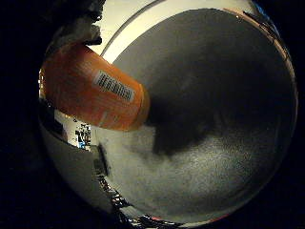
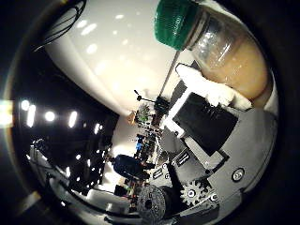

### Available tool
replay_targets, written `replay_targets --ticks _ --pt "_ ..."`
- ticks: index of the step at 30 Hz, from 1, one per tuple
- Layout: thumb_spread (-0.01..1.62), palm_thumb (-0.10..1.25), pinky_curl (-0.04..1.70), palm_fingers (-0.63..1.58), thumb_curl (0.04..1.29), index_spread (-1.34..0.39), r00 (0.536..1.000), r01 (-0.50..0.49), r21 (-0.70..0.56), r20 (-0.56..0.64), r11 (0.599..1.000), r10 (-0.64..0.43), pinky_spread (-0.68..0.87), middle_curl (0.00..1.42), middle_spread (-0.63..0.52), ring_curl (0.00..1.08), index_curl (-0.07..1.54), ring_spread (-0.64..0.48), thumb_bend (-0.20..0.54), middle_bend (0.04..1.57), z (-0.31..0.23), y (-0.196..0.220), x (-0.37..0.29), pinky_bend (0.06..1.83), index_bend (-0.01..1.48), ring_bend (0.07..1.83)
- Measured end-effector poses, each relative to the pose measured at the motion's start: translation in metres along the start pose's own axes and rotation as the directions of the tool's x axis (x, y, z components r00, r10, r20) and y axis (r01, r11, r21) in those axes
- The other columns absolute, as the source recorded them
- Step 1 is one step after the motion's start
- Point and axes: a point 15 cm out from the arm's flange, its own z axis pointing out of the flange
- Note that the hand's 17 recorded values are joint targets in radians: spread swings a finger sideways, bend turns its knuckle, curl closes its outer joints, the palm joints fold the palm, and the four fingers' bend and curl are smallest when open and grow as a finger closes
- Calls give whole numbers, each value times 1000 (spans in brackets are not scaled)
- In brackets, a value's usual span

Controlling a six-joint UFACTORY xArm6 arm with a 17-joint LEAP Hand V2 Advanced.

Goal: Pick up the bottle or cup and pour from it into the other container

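I have the bottle in my hand, fingers curled round it, one white-and-black finger lying along its side just under the clear shoulder. The thumb-side palm view shows the green cap still screwed on and orange-tinted liquid filling the body up toward the neck. I hold it close against the palm so that its weight sits in the curl of the fingers and the neck stands free of them; I judge that is what a pour needs, since the mouth must clear my own fingers when I tip.

The little-finger-side view shows the orange label with its barcode on the lower part of the same bottle, close to the palm and slanting across the view. Beyond it lies the grey desk, with the bottle's shadow on it, so I judge the bottle is lifted clear rather than resting. My palm faces partly down at the desk and partly out into the room.

The other container shows in neither view, so I cannot tell how near it is. With the cap on, nothing can pour yet.
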Motion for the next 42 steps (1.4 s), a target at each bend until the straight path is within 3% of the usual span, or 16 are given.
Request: replay_targets --ticks 11,17,24,30,37,42 --pt "270 1157 613 1089 900 -181 980 176 -162 -60 971 -188 -197 775 -118 756 809 -216 -16 1389 22 -14 -90 1419 1201 1363" --pt "240 1154 673 1092 923 -173 944 268 -311 -106 912 -314 -197 779 -118 779 802 -225 -18 1385 41 3 -153 1380 1213 1350" --pt "225 1151 738 1093 943 -179 901 295 -445 -165 845 -402 -204 787 -119 804 796 -230 -18 1385 52 18 -198 1342 1216 1341" --pt "211 1146 783 1098 950 -180 834 324 -583 -195 745 -516 -211 791 -119 814 793 -231 -18 1380 72 33 -227 1311 1215 1338" --pt "189 1146 837 1102 959 -179 722 315 -743 -217 591 -657 -222 794 -120 821 791 -230 -18 1378 87 64 -252 1270 1223 1341" --pt "174 1139 870 1105 961 -178 585 305 -810 -256 502 -769 -229 795 -121 824 788 -230 -19 1376 91 80 -255 1248 1225 1337"
